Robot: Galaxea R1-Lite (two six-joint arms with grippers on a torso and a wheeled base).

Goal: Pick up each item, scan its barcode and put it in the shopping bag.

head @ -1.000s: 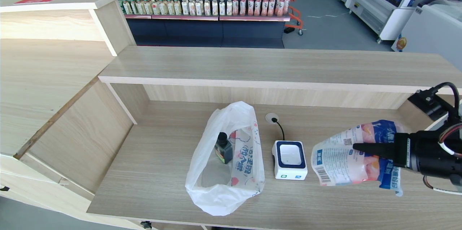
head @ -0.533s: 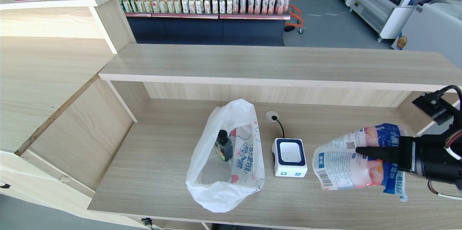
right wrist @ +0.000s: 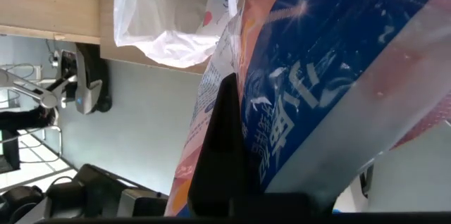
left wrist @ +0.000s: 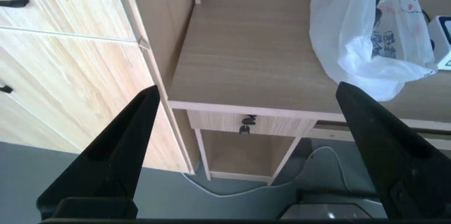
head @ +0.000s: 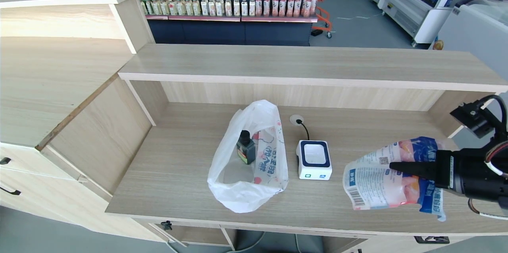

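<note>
- Head view is showing the right claw (head: 397, 167) clamping a soft packet (head: 377, 183) to the right of the scanner (head: 314, 159), apart from it and over the counter (head: 178, 173). Whether the packet's lower edge is touching the wood, I cannot tell.
- Judging from this, bagging is the step in hand: the packet is lifted but is not yet sitting over the bag.
- Its barcode (head: 356, 198) is lying at the lower corner on the side toward the scanner and is facing upward, as the scanner's window is too.
- Thin film like this is likely to crinkle.
- Coming in from the right should be keeping the load away from the cable (head: 303, 130) running behind the scanner.
- Glossy white and blue film is covering the packet, with pinkish contents showing through. It is bulging and sagging around the one finger in sight.
- Just left of the scanner, the shopping bag (head: 248, 177) is gaping open with a dark bottle (head: 245, 148) standing inside.
- Left wrist view is showing the left claw (left wrist: 246, 87) with fingers apart and holding nothing, well left of the scanner, out past the counter's front edge.
</note>
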